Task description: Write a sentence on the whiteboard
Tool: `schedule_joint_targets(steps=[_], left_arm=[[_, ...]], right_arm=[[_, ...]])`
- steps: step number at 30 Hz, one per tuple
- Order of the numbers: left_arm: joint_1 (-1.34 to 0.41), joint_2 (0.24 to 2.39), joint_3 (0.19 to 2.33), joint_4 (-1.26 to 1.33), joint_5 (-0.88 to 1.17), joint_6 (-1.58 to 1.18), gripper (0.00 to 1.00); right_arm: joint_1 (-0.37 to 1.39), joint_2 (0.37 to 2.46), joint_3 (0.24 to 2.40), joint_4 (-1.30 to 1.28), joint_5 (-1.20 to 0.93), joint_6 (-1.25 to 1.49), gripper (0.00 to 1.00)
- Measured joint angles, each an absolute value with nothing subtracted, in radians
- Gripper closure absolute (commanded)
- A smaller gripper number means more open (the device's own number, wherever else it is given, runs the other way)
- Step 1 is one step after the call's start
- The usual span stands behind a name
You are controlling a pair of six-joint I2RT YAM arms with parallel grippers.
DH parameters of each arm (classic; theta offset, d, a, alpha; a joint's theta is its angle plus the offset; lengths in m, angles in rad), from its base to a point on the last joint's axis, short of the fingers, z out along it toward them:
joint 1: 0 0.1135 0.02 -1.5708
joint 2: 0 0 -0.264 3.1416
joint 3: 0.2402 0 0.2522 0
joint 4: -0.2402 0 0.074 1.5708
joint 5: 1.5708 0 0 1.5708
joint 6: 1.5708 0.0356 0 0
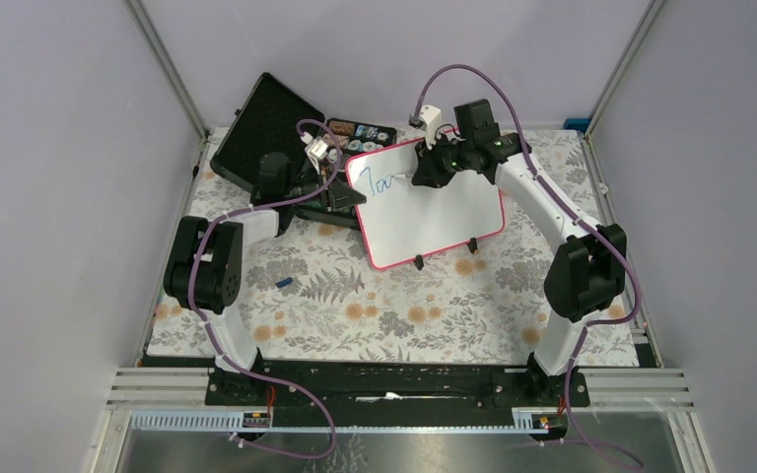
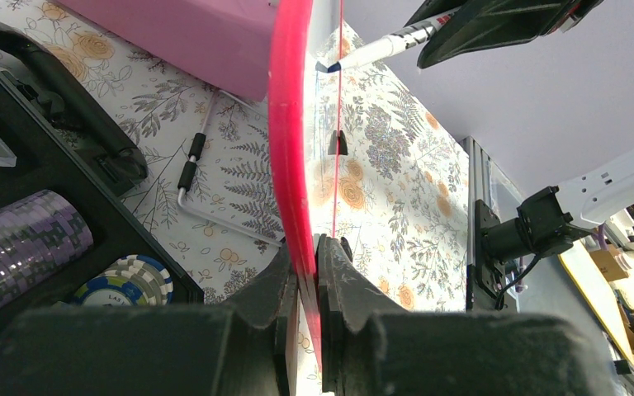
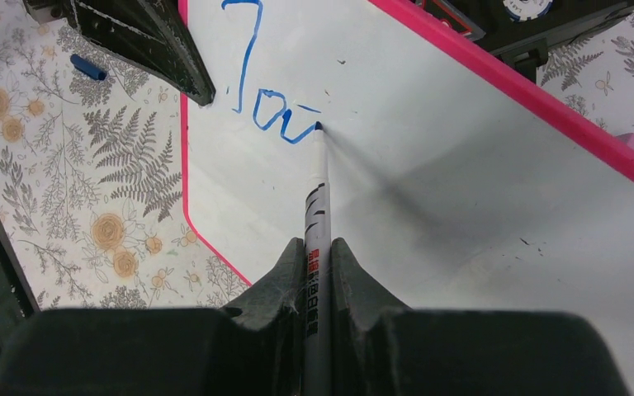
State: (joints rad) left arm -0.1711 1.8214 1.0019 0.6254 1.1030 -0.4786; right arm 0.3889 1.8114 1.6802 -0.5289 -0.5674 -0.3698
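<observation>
The whiteboard [image 1: 444, 212] has a glossy white face and a pink-red frame and stands tilted at the back middle of the table, with blue strokes written at its upper left. My left gripper [image 1: 347, 187] is shut on the board's left frame edge [image 2: 290, 148]. My right gripper [image 1: 426, 175] is shut on a white marker [image 3: 315, 214]. The marker's blue tip touches the board face [image 3: 429, 148] at the end of the blue writing. The marker tip also shows in the left wrist view [image 2: 363, 56].
An open black case [image 1: 271, 138] with poker chips [image 2: 128, 280] lies behind and left of the board. A blue marker cap [image 1: 284, 283] lies on the floral cloth near the left arm. A metal stand wire [image 2: 194, 186] lies behind the board.
</observation>
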Motion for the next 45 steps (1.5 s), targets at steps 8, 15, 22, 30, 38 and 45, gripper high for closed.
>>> schedule_joint_targets(steps=[8, 15, 22, 30, 38, 45], left_arm=[[-0.171, 1.821, 1.002, 0.625, 1.103, -0.479, 1.0], [-0.171, 1.821, 1.002, 0.625, 1.102, -0.479, 1.0], [-0.171, 1.821, 1.004, 0.623, 1.102, -0.479, 1.0], [-0.171, 1.821, 1.006, 0.619, 1.103, -0.479, 1.0], [-0.171, 1.821, 1.006, 0.619, 1.103, -0.479, 1.0], [-0.171, 1.821, 1.007, 0.619, 1.105, -0.479, 1.0]], right_arm=[[0.388, 1.812, 1.684, -0.527, -0.567, -0.37, 1.0], [0.388, 1.812, 1.661, -0.527, -0.576, -0.371, 1.0], [0.388, 1.811, 1.633, -0.53, -0.596, -0.371, 1.0], [0.393, 1.8, 1.583, -0.533, -0.605, -0.381, 1.0], [0.416, 1.8, 1.565, -0.537, -0.611, -0.386, 1.0], [0.445, 1.8, 1.568, -0.537, -0.59, -0.385, 1.0]])
